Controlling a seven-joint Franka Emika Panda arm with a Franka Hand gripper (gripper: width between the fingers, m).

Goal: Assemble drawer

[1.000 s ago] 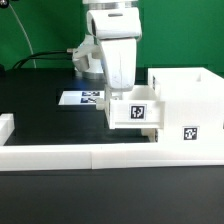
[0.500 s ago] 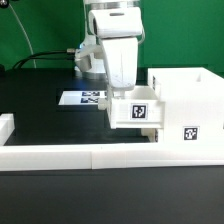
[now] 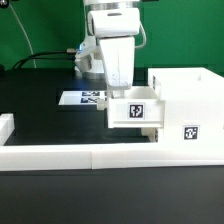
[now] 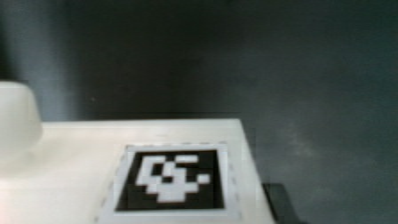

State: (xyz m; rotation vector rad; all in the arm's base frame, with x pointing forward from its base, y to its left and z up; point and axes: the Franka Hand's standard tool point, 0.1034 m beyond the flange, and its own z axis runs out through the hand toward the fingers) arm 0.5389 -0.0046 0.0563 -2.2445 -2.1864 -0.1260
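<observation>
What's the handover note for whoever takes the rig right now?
Gripper: down on the small tray, apparently shut on it; fingers hidden, so unconfirmed.
Small tray: tagged face toward the exterior camera, right beside the large shell on its exterior-view left, looks touching. Wrist view shows only its tag.
Large shell: against the border wall, exterior view's right.
Marker board: behind the arm.
Done: tray brought to the shell.
Left: seat this tray; the second tray shows below it.
</observation>
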